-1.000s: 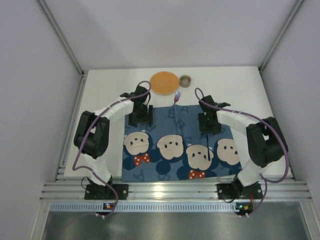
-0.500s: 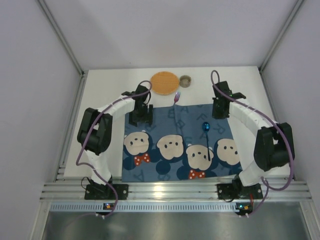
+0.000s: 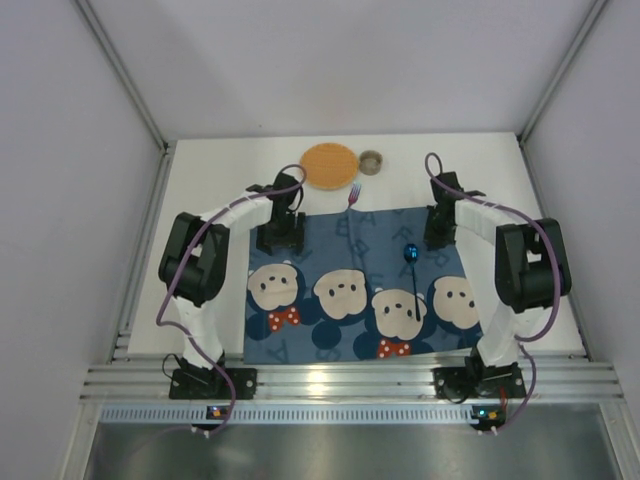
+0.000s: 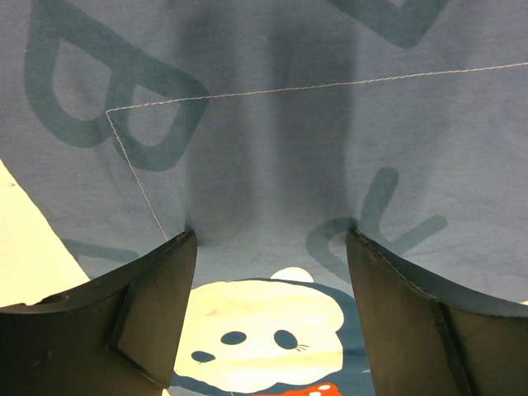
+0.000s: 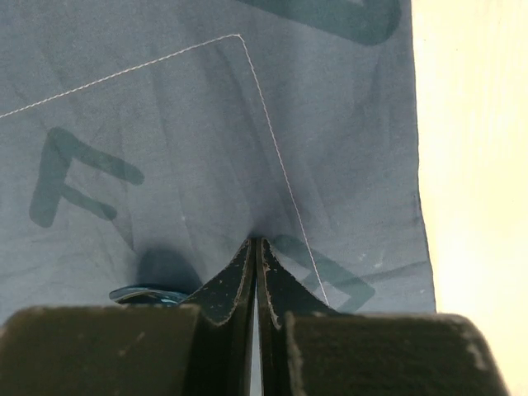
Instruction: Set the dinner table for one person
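The dinner table [image 3: 200,200] is a white top bearing a dark blue mouse-print placemat [image 3: 350,290]. A blue spoon [image 3: 412,262] lies on the mat's right half. A purple fork lies across the mat's far edge, and beyond that edge lie a round orange woven plate [image 3: 329,165] and a small cup [image 3: 371,161]. My left gripper [image 3: 281,236] [image 4: 272,235] stands open, tips down on the placemat [image 4: 272,124] near its far left corner. My right gripper [image 3: 441,232] [image 5: 255,241] is shut on the placemat [image 5: 165,124] near its far right corner, with creases running into the tips.
Bare table [image 5: 478,165] shows right of the mat's edge, and a strip of it [image 4: 25,239] left of the mat. The spoon's bowl [image 5: 140,293] sits just left of my right fingers. White walls close in three sides.
My right gripper left the spoon lying on the mat, swung to the mat's far right corner and shut there. The left gripper stayed put.
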Robot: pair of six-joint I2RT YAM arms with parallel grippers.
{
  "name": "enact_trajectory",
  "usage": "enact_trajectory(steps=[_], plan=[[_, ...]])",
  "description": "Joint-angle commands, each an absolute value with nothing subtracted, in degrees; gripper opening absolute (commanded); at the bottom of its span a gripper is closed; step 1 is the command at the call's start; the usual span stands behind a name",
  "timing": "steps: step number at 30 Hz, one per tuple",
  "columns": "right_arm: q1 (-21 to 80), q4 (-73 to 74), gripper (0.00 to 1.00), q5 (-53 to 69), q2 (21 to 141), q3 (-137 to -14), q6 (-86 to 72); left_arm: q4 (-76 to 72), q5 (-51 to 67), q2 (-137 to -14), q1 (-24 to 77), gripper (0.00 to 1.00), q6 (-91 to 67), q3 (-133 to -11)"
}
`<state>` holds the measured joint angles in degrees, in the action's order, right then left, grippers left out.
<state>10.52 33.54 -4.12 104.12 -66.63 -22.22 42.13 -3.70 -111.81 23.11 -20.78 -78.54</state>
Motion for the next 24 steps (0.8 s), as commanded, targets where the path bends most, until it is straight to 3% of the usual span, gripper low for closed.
enact_trajectory(steps=[1,24], plan=[[9.6,30.9,0.0,-3.2,105.5,-61.1,-23.8,41.1,-6.8,-112.4,22.9,0.79,-19.4,-77.8],[8.0,40.3,0.0,-14.8,101.5,-54.0,-27.5,42.4,-12.6,-114.7,20.7,0.8,-18.6,-76.2]])
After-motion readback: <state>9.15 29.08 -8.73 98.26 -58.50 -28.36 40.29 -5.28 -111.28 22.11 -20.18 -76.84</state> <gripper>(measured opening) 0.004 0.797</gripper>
